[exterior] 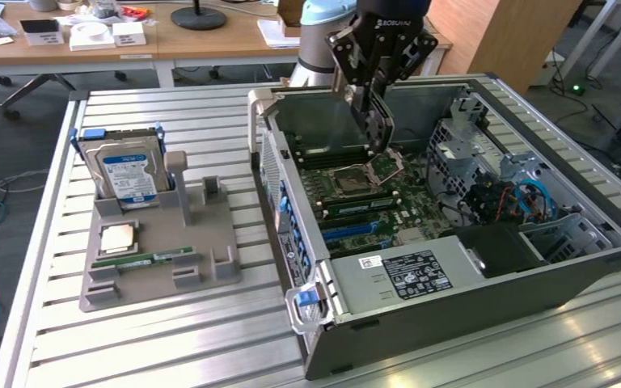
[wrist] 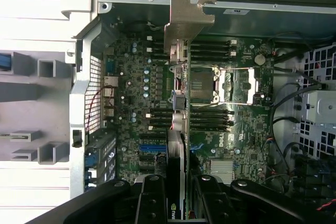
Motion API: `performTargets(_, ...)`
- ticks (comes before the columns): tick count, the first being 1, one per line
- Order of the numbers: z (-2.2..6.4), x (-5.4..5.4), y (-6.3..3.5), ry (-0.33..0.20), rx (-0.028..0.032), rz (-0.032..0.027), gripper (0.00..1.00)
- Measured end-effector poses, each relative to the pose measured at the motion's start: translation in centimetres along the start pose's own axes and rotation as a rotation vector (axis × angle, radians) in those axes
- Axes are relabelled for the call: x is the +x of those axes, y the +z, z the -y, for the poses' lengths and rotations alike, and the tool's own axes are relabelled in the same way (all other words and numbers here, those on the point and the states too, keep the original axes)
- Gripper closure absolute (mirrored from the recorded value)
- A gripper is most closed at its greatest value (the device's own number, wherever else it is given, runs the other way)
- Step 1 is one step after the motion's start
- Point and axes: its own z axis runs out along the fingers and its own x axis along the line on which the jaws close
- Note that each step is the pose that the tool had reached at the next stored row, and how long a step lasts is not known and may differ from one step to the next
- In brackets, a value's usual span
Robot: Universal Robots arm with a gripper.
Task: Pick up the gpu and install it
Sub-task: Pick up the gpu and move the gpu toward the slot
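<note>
End effector [exterior: 378,93] closed on the gpu [exterior: 381,136], pinching one end. Card hangs edge-on over the motherboard [exterior: 386,206], inside the open case [exterior: 451,283], silver bracket at the far end. Judged: thin-edge grip leaves the card's faces free above the motherboard's slots

We see the exterior view in soft, even daylight. It is brightest on the slatted metal table [exterior: 159,339], whose ribs gleam pale toward the exterior view's right. The open computer case [exterior: 569,267] shades its own floor, so the motherboard [exterior: 386,202] sits dim. In the wrist view the table washes out almost white with a pinkish cast, while the inside of the case stays dark. On the gpu [wrist: 186,19] the silver end bracket catches a dull sheen. The gripper [wrist: 178,179] reads as a black mass with faint highlights.
</note>
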Motion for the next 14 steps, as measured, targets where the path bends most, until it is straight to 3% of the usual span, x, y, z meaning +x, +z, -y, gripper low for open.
performTargets(14,0.03,-2.8,0.07,0.000,0.0000,0.0000,0.74)
